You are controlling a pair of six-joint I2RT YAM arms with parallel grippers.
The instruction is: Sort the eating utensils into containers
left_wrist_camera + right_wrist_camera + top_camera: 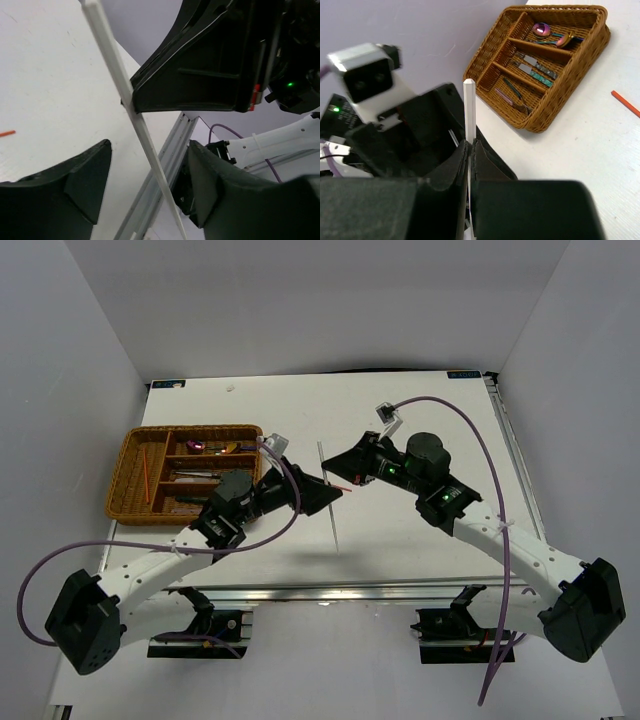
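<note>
My right gripper [470, 144] is shut on a thin silver-white chopstick [469, 105] and holds it above the table near the middle [321, 456]. My left gripper [150, 150] is open, with the same chopstick [107, 50] passing between its fingers without touching them. The two grippers meet at the table's middle, the left [328, 498] just below the right [340, 480]. A red chopstick [625, 103] lies on the table close by. The brown wicker tray [125, 455] at the far left holds several utensils, among them spoons [545, 31] and knives [535, 67].
The right gripper's black body [200, 65] fills the top of the left wrist view, very close to the left fingers. The table's metal front rail [165, 170] runs below them. Purple cables [480, 440] loop over both arms.
</note>
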